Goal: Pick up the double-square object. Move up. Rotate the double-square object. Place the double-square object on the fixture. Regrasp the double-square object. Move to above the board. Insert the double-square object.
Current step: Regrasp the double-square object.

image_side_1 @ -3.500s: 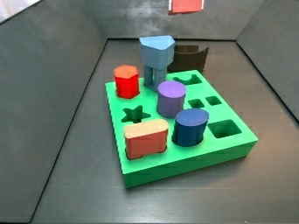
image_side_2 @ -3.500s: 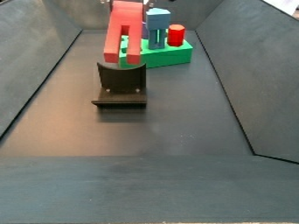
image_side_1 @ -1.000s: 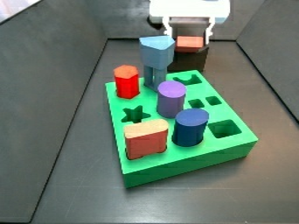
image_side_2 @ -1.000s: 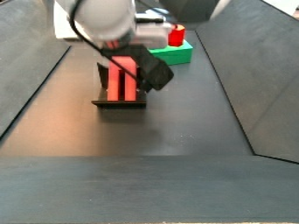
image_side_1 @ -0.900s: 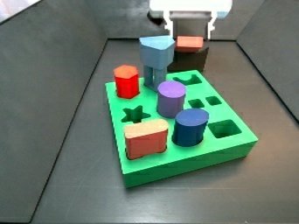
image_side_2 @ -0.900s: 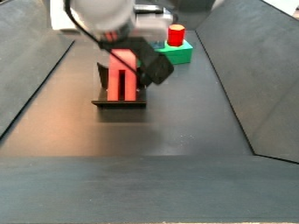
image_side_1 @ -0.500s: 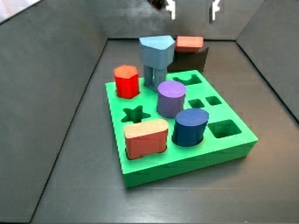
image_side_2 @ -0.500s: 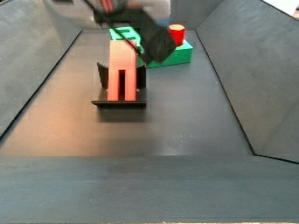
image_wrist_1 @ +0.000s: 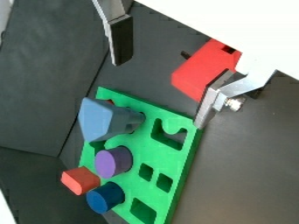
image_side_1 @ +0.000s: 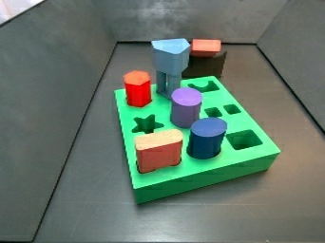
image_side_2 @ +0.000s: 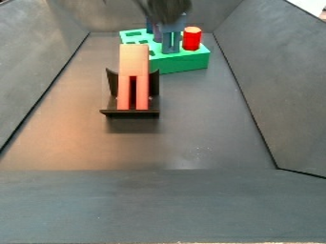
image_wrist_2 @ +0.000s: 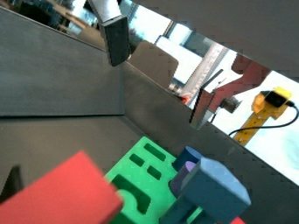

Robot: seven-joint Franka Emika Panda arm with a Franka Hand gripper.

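**Resting on the fixture, red peg awaits a second grip**

Standing free of the arm, the double-square object point(image_side_2: 132, 78) leans in the notch of the fixture point(image_side_2: 130, 105) in a side view, its long red body propped up from the dark base plate, well short of the board point(image_side_2: 186, 59) behind it. We see its square end point(image_side_1: 204, 45) poking above the fixture point(image_side_1: 210, 63) in a side view, just behind the green slab.

Our gripper point(image_wrist_1: 163, 66) hangs above the scene with its silver fingers point(image_wrist_1: 119, 37) spread wide and nothing between them; in a wrist view the red peg's end point(image_wrist_1: 205, 68) shows below, close to one finger yet untouched.

We judge the piece rigid and light, likely a printed or moulded plastic with smooth, flat faces, so it should not bend or crush, though it could slip or pivot under a loose pinch. The stepped cross-section offers parallel flat sides, and we would take it across those, near the upper end, leaving the lower end clear for insertion. A crooked grip could knock it out of the notch.

We can read no brand, label or writing on any piece, on the board or on the walls.
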